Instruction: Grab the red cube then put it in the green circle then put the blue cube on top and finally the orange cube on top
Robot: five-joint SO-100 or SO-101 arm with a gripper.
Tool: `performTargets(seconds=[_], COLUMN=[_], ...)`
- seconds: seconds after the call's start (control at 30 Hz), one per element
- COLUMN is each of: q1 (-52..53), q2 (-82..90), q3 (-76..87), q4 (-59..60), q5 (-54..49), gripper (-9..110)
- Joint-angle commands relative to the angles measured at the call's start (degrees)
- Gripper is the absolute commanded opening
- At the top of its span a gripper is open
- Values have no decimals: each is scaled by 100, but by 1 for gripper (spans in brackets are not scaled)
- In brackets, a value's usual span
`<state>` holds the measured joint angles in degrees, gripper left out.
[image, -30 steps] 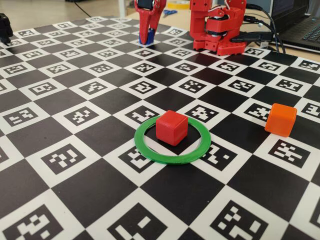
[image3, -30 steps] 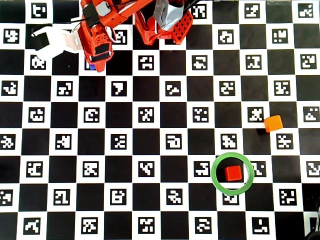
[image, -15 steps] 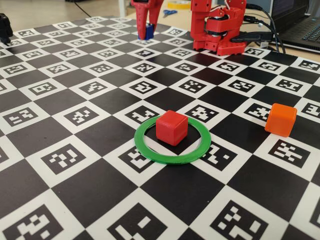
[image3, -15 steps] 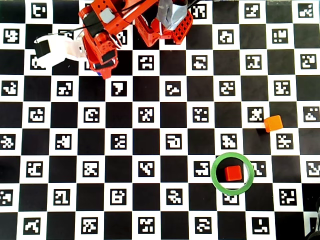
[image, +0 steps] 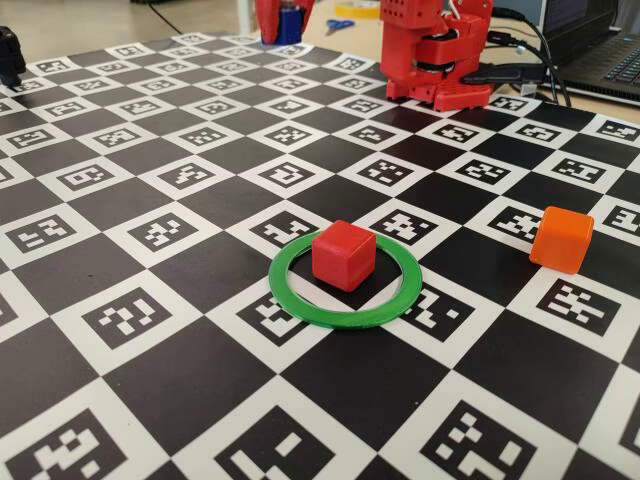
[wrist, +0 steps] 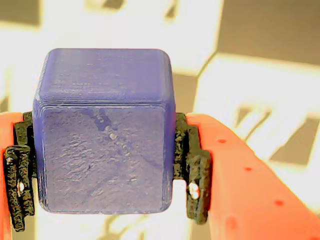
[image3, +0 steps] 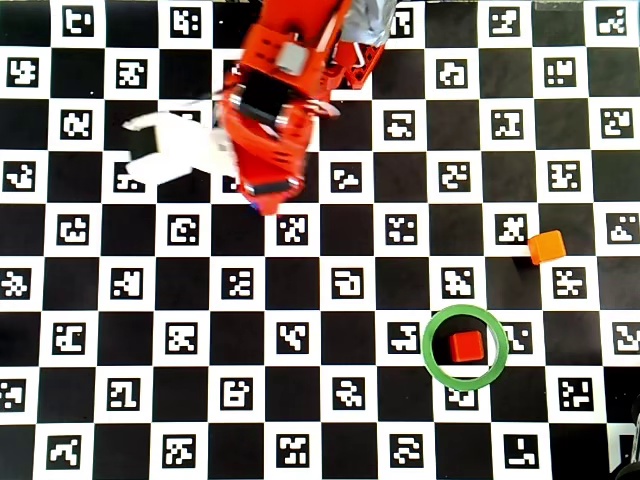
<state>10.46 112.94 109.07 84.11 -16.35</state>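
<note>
gripper (wrist: pixel 105 165) risen, clamping blue cube (wrist: pixel 105 135); gripper's upper part cropped

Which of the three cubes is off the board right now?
The blue cube, clamped in the pincer. The red cube sits inside the green ring; the orange cube rests alone.

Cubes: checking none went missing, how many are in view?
3: the red cube inside the green circle, the orange cube on the board, the blue cube in the claw.
</note>
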Motion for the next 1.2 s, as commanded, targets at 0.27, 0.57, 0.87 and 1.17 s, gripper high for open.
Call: performTargets(seconds=[0.27,0.57,0.87,1.17], q1=[-1793,-2962,-3604,-3674], q2=[-1635,-3129,-4333,-5115], q3=[-2997,-4509,-5836,-6653], q4=[448,712,729,554], q5=[1775,2619,3234,3357], gripper=[9,9,9,9])
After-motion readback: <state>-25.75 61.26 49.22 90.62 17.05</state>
